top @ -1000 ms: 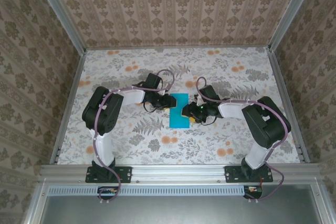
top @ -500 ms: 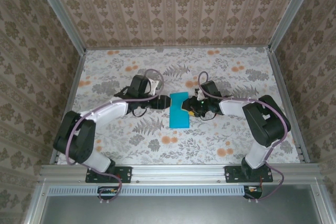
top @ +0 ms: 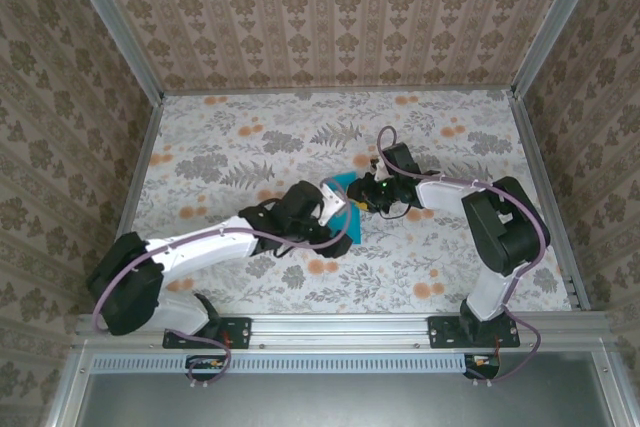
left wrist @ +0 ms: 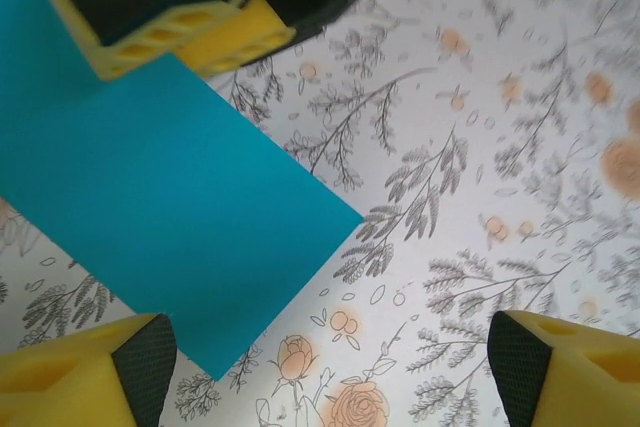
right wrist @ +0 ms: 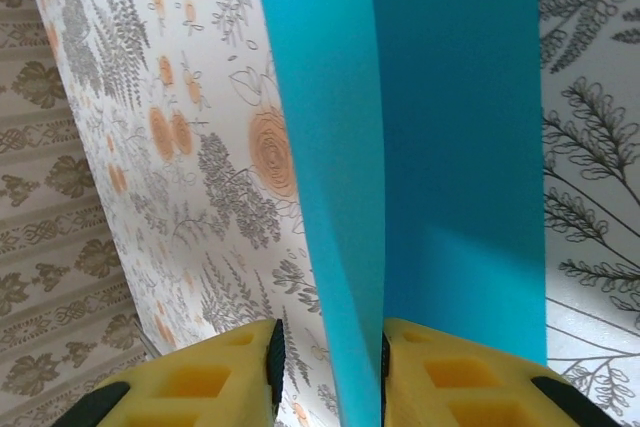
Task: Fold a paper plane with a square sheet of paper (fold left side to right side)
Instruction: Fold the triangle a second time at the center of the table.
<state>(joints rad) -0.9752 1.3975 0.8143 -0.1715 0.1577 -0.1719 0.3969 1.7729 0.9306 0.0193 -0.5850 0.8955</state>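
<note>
The square sheet of paper is a turquoise folded strip lying mid-table on the floral cloth. In the right wrist view its upper layer stands up as a flap between the yellow fingers of my right gripper. The jaws are narrow but open, with a gap between the left pad and the flap. My right gripper sits at the strip's right edge. My left gripper hovers over the near end, open wide. The sheet's corner lies by its left finger, nothing between the pads.
In the left wrist view a yellow finger of the right gripper rests on the sheet's far part. Patterned walls and metal rails close in the table on three sides. Bare floral cloth lies to the left and far side.
The left arm has swung from the sheet's left side round to its near end and opened wide. The right jaws have narrowed and the sheet's far layer has lifted.
</note>
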